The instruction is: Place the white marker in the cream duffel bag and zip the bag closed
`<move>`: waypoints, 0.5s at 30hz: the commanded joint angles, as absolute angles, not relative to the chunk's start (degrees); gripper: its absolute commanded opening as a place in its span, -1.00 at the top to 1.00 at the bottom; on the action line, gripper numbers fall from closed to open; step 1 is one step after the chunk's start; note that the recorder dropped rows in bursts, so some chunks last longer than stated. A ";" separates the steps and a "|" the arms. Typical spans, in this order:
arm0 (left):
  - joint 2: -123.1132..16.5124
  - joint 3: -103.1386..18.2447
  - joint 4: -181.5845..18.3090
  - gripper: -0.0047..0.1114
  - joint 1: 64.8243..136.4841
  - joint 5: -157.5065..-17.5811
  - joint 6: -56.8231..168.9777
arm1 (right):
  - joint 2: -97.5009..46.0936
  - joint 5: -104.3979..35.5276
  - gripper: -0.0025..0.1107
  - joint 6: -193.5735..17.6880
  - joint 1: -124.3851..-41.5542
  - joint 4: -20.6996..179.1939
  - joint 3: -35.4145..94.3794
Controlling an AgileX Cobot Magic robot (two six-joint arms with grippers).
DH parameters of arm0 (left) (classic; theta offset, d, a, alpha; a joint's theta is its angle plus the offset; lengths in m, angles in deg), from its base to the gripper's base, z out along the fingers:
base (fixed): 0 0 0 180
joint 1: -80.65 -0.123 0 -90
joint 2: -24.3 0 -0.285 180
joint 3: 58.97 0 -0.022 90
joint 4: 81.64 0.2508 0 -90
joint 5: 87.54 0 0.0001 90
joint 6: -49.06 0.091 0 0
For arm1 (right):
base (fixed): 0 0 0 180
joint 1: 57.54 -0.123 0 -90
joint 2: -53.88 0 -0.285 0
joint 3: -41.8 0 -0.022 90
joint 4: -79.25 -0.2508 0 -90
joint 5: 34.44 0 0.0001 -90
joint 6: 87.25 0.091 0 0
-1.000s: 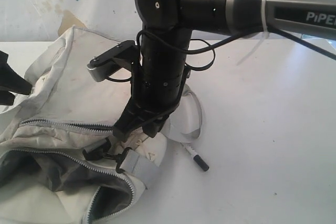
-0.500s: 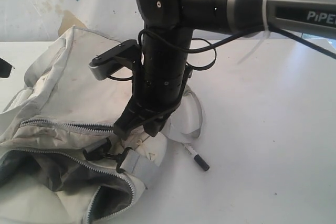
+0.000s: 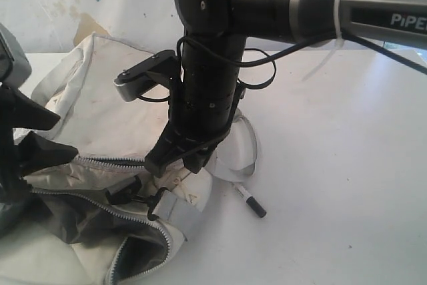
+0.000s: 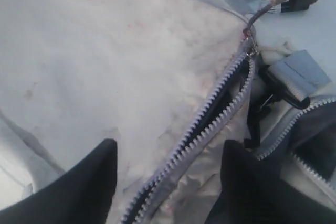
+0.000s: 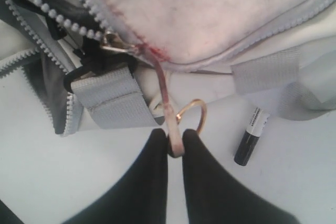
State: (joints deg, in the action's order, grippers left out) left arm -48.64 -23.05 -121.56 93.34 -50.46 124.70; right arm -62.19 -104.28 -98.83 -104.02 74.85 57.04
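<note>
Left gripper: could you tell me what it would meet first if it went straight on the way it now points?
The left gripper would probably meet the zipper of the bag first, lying between its open fingers; depth is unclear.

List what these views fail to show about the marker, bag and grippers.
- white marker: exterior and right wrist views show only its capped end; a grey strap covers the rest.
- cream duffel bag: inside lost in dark lining, exterior view.
- right gripper, shut on the zipper pull: grip indistinct under its own dark arm, exterior view.
- left gripper: open, left wrist view; contact with fabric unclear.
</note>
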 commanded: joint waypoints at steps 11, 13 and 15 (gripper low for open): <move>-51.08 -18.54 -138.53 -0.23 98.11 -59.68 123.30 | -61.40 -104.40 0.96 -98.83 -103.72 74.56 57.11; -52.78 -19.93 -136.47 -0.36 97.96 -57.67 119.54 | -61.40 -104.40 0.96 -98.83 -103.72 74.56 57.11; -54.56 -21.72 -131.02 -0.49 97.96 -55.50 114.07 | -61.40 -104.40 0.96 -98.83 -103.72 74.56 57.11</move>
